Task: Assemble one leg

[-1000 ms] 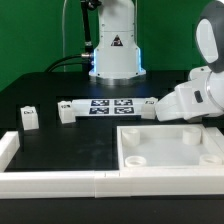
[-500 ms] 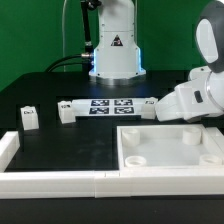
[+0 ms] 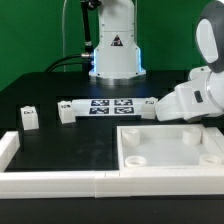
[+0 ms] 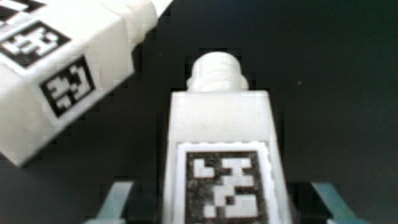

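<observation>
In the wrist view a white leg (image 4: pixel 222 125) with a rounded peg end and a black-and-white marker on its face lies on the black table. It lies between the two fingers of my gripper (image 4: pixel 222 205). The jaws are closed on the leg. In the exterior view the gripper (image 3: pixel 152 106) is low over the table at the right end of the marker board (image 3: pixel 105 105), and the leg under it is mostly hidden. Two more legs (image 3: pixel 29 118) (image 3: pixel 66 110) stand to the left.
The large white square panel (image 3: pixel 172 128) with round corner sockets lies at the front right. A white raised border (image 3: pixel 55 181) runs along the front, with an upright end (image 3: pixel 6 148) at the left. The marker board (image 4: pixel 63 70) lies close beside the leg. The robot base (image 3: pixel 115 55) stands behind.
</observation>
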{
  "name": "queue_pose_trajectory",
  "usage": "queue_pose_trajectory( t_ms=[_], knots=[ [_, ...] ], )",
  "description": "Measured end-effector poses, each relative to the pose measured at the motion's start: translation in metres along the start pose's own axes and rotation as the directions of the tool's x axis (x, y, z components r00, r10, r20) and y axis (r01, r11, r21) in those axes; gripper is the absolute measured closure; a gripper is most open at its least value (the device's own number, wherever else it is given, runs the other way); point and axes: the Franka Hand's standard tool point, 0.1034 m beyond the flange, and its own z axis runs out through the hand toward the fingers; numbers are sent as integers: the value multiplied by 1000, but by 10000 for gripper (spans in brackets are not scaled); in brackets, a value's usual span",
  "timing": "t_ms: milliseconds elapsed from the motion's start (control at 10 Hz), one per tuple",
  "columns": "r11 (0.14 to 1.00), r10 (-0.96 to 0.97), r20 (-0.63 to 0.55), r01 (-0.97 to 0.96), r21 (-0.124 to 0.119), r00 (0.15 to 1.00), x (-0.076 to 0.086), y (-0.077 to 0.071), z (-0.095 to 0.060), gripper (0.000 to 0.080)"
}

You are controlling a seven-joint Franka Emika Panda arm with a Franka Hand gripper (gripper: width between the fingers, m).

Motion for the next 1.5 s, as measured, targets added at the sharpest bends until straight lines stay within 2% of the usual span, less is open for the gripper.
queue_pose_trajectory(
  t_ms=[200,300,400,500,600,700,1000,1100,1300,1400,1500],
  knots=[
    [999,27,52,-26,-20,998,-32,-2,-26,509],
    [999,30,49,-29,-27,998,-39,-3,-41,509],
    [999,40,20,-39,-34,999,-43,-5,-53,509],
    [999,37,20,-36,-34,999,-43,-5,-50,509],
    [999,35,-15,-36,-31,999,-35,-5,-52,509],
    [999,37,-157,-42,-28,987,-25,-5,-61,509],
    [998,27,-442,-47,-35,897,-27,0,-67,509],
    [999,2,-488,-27,-44,873,-33,13,-75,509],
    [998,-20,-668,-21,-52,744,-32,40,-97,509],
    [999,-19,-721,-19,-45,692,-33,50,-106,509],
    [998,-26,-795,-27,-53,605,-28,50,-109,509]
  ],
)
